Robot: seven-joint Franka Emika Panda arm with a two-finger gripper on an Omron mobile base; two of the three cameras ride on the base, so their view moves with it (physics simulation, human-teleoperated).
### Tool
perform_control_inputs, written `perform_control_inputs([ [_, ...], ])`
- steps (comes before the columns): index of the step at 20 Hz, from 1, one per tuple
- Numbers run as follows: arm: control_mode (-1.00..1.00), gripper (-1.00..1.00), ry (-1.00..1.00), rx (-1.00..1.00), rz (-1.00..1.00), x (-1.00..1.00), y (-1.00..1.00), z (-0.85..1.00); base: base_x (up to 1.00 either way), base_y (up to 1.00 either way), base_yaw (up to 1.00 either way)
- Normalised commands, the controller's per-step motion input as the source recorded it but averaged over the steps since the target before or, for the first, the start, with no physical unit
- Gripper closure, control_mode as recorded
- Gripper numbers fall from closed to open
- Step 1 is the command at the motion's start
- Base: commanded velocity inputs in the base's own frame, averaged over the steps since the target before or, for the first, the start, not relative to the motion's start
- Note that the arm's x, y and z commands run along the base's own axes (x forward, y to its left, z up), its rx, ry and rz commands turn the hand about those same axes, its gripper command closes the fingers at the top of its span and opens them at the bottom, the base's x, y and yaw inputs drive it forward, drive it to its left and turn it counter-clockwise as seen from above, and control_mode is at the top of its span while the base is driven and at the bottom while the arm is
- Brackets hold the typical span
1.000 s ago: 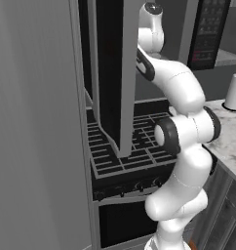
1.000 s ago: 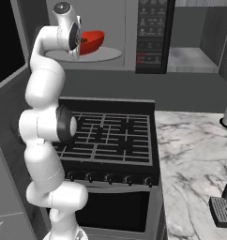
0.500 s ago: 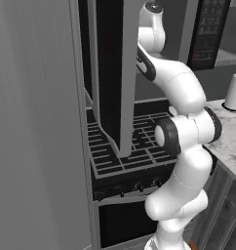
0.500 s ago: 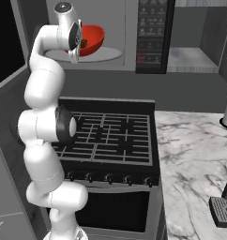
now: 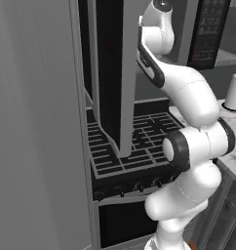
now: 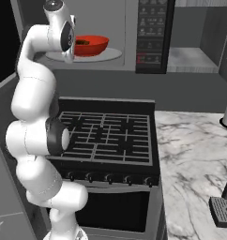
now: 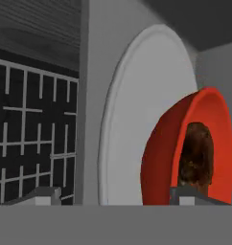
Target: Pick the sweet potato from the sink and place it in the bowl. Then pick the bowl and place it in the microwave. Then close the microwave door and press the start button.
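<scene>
The red bowl (image 6: 90,45) sits on the white round turntable plate (image 6: 110,55) inside the microwave (image 6: 150,33). In it lies the dark brown sweet potato (image 7: 197,153). My gripper (image 7: 118,196) is open, its jaws set wide on either side of the bowl's (image 7: 158,158) near wall. One fingertip (image 7: 192,194) is inside the bowl in front of the sweet potato. The other fingertip (image 7: 41,194) is outside it, well clear. The microwave door (image 5: 110,73) stands swung open, a tall dark panel left of my arm. The sink is out of view.
A black stove with grated burners (image 6: 106,133) lies below the microwave. A marble counter (image 6: 195,154) runs to the right, with a white canister (image 5: 234,93) at its back. A tall grey wall (image 5: 37,127) stands at the left.
The bowl has dropped from a tilted, lifted pose to rest level on the turntable plate, and my jaws have opened off its wall. The arm has drawn back.
</scene>
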Motion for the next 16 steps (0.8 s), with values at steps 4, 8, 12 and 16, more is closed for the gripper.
perform_control_inputs([
  [4, -1.0, -1.0, -0.21, 0.1, 0.07, -1.0, -0.11, 0.06, 0.0, 0.0, 0.0],
  [8, -1.0, -1.0, -0.14, 0.14, 0.21, -1.0, -0.2, 0.0, 0.0, 0.0, 0.0],
  [12, -1.0, -1.0, -0.21, 0.16, 0.3, -1.0, -0.34, 0.0, 0.0, 0.0, 0.0],
  [16, -1.0, -1.0, -0.27, 0.12, 0.32, -1.0, -0.37, 0.0, 0.0, 0.0, 0.0],
])
